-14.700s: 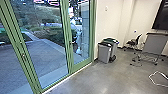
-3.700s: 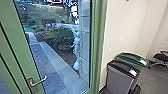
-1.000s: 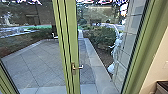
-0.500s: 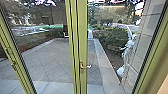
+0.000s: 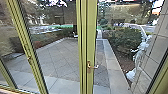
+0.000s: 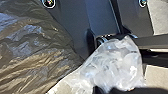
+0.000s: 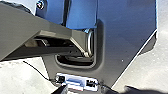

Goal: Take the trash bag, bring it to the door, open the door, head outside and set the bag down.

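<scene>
I've come up close to the glass door (image 5: 91,37), paved yard (image 5: 65,60) beyond; trash bag (image 6: 37,52) near my left hand (image 6: 102,90); whether it's open or closed, or my right hand (image 7: 96,90) is, I can't tell.

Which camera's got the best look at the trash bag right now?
The left wrist view: the trash bag is large there, its dark, shiny plastic creased, beside clear, bunched plastic. In the right wrist view, a dark patch might be part of it; I can't tell. The head view faces the green door frame.
</scene>
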{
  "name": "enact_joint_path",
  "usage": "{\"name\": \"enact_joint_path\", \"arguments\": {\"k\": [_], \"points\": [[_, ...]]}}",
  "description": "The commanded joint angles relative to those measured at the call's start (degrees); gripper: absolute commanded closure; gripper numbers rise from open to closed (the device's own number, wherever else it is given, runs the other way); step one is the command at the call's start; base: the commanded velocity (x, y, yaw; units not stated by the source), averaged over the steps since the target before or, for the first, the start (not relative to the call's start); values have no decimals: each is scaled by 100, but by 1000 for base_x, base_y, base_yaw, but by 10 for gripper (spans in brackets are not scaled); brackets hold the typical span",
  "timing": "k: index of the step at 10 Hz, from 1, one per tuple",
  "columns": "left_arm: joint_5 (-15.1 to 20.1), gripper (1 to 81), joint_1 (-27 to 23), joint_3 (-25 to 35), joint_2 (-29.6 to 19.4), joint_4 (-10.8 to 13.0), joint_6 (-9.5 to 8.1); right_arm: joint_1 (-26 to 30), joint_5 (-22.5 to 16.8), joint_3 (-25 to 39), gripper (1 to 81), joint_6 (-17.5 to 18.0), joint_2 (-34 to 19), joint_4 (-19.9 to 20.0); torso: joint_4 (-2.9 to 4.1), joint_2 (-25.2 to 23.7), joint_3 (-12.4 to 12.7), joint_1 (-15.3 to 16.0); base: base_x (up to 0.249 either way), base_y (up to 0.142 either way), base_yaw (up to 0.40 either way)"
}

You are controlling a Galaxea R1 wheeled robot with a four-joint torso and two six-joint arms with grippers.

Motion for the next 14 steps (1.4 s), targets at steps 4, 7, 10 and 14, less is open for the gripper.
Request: {"name": "enact_joint_path", "arguments": {"k": [4, 7, 10, 14], "points": [[426, 811, -252, 6, -22, 52, 20, 221, -312, 12, 10, -7, -4, -55, 0, 0, 0, -2, 0, 0, 257], [426, 811, -260, -12, -5, 87, 20, 212, -312, -32, 10, -7, 5, -37, 0, 0, 0, 0, 0, 0, 168], [426, 811, -252, -135, 39, 70, 12, 204, -303, -155, 10, -7, 84, -37, 0, 0, 0, 0, 0, 0, -66], [417, 811, -304, -188, 126, 35, -15, 221, -348, -313, 10, 11, 172, 7, 0, 0, 0, 0, 0, -48, 0]]}}
